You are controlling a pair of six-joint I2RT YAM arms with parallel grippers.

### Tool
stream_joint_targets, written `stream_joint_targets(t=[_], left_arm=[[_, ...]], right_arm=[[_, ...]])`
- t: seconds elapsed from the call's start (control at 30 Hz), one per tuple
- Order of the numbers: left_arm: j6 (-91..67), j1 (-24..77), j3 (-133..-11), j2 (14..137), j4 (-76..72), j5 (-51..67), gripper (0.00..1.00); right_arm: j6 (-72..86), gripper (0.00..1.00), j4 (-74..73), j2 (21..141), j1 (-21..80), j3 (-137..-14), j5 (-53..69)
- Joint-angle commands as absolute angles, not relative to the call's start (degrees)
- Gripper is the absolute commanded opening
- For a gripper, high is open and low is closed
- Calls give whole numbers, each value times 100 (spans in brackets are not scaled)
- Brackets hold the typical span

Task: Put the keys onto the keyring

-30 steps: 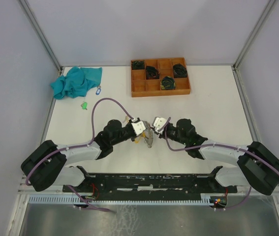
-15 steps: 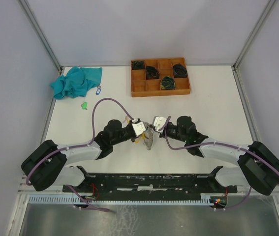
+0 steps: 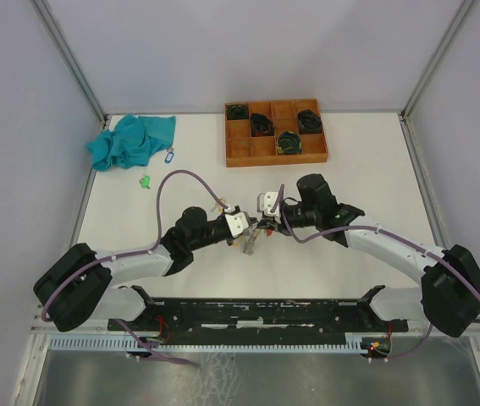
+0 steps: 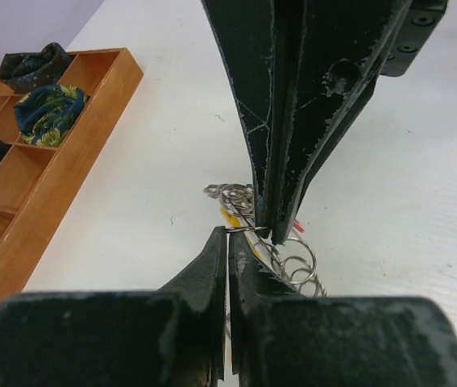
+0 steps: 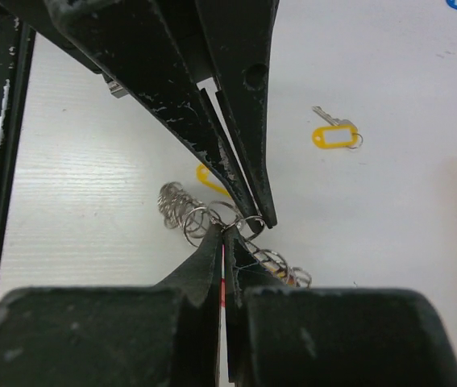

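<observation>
A bunch of silver keyrings (image 3: 248, 242) hangs between my two grippers at the table's near middle. My left gripper (image 4: 228, 233) is shut, with a thin ring wire pinched at its tips. My right gripper (image 5: 226, 229) is also shut on a ring of the same bunch (image 5: 186, 211); the tips of both grippers almost meet. A yellow-tagged key (image 5: 334, 136) lies loose on the table beyond them. A yellow piece (image 5: 209, 180) shows behind the rings. A green-tagged key (image 3: 146, 181) and a blue-tagged key (image 3: 169, 156) lie far left. No cream tag shows.
A wooden compartment tray (image 3: 275, 133) with black coiled bundles stands at the back middle and also shows in the left wrist view (image 4: 43, 193). A teal cloth (image 3: 131, 139) lies at the back left. A purple cable (image 3: 172, 182) loops over the left arm.
My right arm has swung farther back and its gripper is still close up to the left gripper's tips. The ring bunch has shifted slightly left.
</observation>
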State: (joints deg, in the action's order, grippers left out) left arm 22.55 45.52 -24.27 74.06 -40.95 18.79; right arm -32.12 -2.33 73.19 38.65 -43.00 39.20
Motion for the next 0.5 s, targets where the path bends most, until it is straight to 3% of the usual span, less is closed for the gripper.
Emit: stream_joint_targets(t=[0.0, 0.47], left_arm=[[2233, 4531, -2206, 7281, -4953, 1881, 6], [2599, 4519, -1674, 7330, -5877, 1967, 24]], right_arm=[[-3389, 1, -841, 7354, 3969, -4740, 4988], [-3338, 1, -685, 7131, 3750, -4527, 4571]])
